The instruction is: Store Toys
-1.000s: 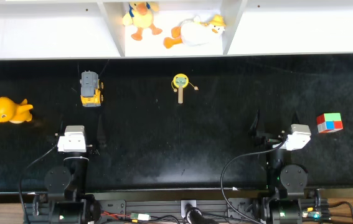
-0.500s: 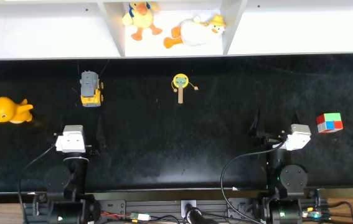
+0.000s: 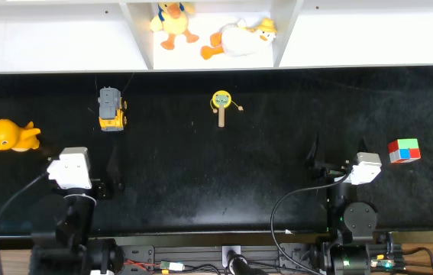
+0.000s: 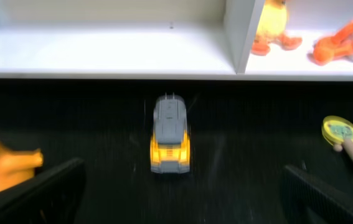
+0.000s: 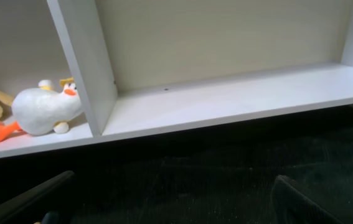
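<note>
Toys: four on the table, two in the shelf.

The table is matt black, faintly rough; the shelf smooth white; the white duck plush cloth; truck and cube glossy plastic.

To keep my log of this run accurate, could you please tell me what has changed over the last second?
The left gripper shifted left in the top view, toward the orange toy duck; it is open, facing the yellow and grey toy truck, and holds nothing. The right gripper, the yellow rattle with a wooden handle and the multicoloured cube stayed put.
</note>
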